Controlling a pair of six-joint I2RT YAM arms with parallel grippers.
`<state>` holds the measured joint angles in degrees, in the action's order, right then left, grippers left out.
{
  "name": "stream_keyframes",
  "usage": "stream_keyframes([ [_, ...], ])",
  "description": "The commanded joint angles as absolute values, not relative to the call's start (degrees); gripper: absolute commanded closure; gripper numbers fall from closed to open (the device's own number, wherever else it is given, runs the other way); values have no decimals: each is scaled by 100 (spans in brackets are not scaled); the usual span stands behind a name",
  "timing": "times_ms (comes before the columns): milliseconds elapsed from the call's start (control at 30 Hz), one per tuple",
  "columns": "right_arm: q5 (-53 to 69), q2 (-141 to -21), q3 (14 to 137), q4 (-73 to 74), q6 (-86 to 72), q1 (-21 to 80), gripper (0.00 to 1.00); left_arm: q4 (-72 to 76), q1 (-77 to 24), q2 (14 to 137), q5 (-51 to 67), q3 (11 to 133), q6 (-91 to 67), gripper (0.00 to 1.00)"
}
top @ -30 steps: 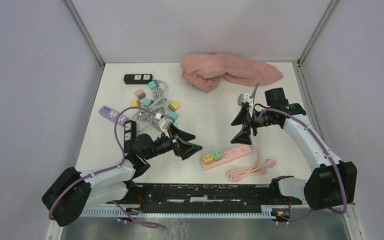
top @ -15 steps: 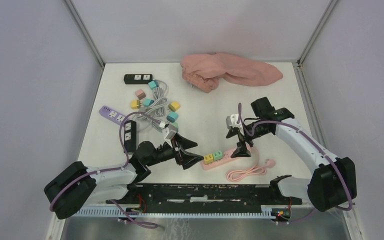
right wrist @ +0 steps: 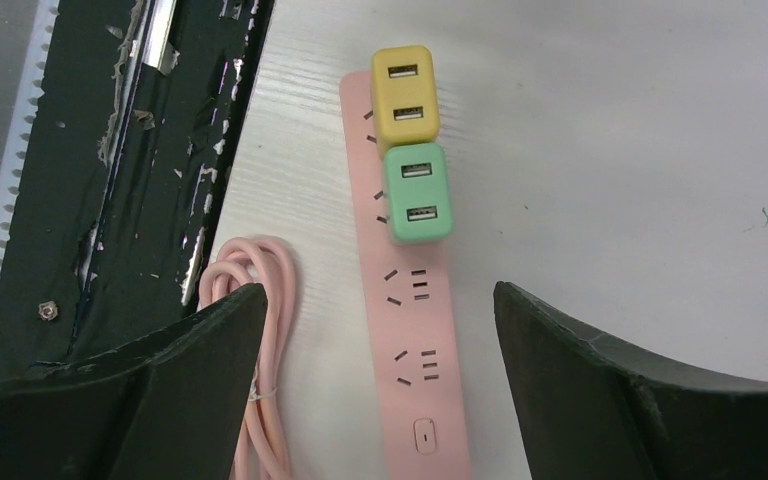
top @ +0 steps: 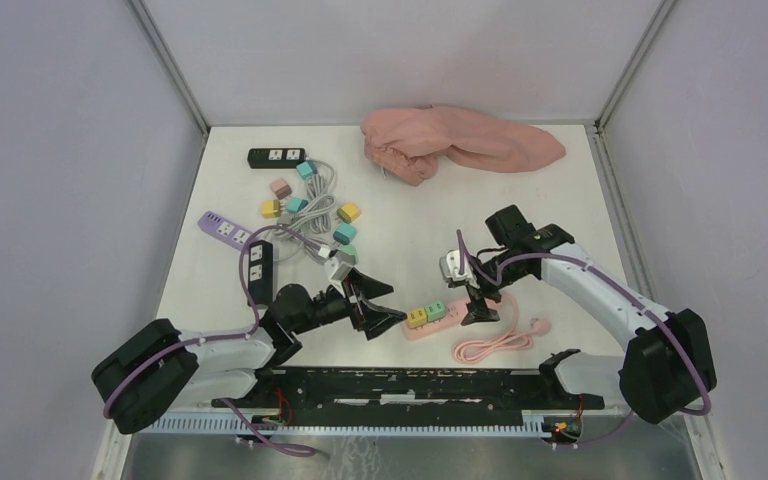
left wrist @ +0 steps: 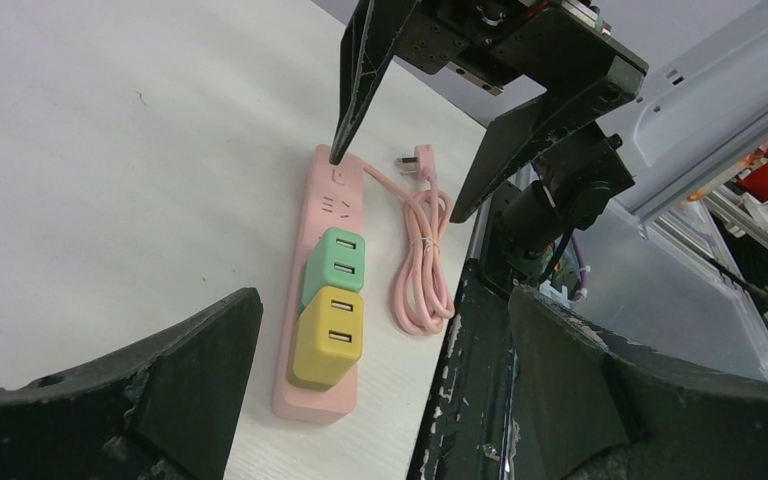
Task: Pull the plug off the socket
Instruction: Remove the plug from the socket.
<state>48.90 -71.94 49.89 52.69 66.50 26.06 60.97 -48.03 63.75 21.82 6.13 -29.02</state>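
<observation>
A long pink plastic power strip [top: 457,309] lies flat on the white tabletop [top: 400,225] near its front edge, with a coiled pink cable [top: 490,346] just beside it on the side towards the arm bases. Two square plugs sit seated in the strip at its left end: a yellow plastic USB plug [top: 416,317] in the outermost socket and a mint-green plastic USB plug [top: 436,310] touching it on the inner side. The left pincer [top: 398,304] is spread wide, well above the tabletop just left of the yellow plug and holding nothing; its wrist view looks along the strip between the two black fingers [left wrist: 160,385]. The right pincer [top: 479,305] is also spread wide and empty, standing above the strip's bare right half. One of its fingertips [left wrist: 338,150] comes down at the switch end, but whether it touches the strip cannot be told. Well apart, at the back of the tabletop, lie a crumpled pink cloth [top: 460,145], a black power strip [top: 276,156], a purple power strip [top: 225,228] and a tangle of grey cables with small coloured plugs [top: 310,205].
</observation>
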Motion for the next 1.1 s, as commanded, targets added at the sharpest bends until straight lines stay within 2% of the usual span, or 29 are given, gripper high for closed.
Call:
stream_keyframes([
  [0,4824,-7180,5015,5096,6761,2775,11,6369,-4825,6234,2074,568,-2478,0],
  [333,4577,-7229,4907,4486,6133,3172,13,6316,-4825,6043,2022,418,-2310,0],
  [567,4079,-7439,4778,3814,5635,3718,17,6896,-4907,6141,2089,176,-1944,1],
  [867,3490,-8067,5082,3803,5366,4113,46,7063,-5487,6604,1501,150,-817,6],
  [967,3405,-8105,5078,3759,5344,4159,55,7040,-5645,6983,1315,320,-479,12],
  [1067,3357,-8140,5092,3750,5331,4174,64,7055,-5710,7480,1262,564,-350,22],
])
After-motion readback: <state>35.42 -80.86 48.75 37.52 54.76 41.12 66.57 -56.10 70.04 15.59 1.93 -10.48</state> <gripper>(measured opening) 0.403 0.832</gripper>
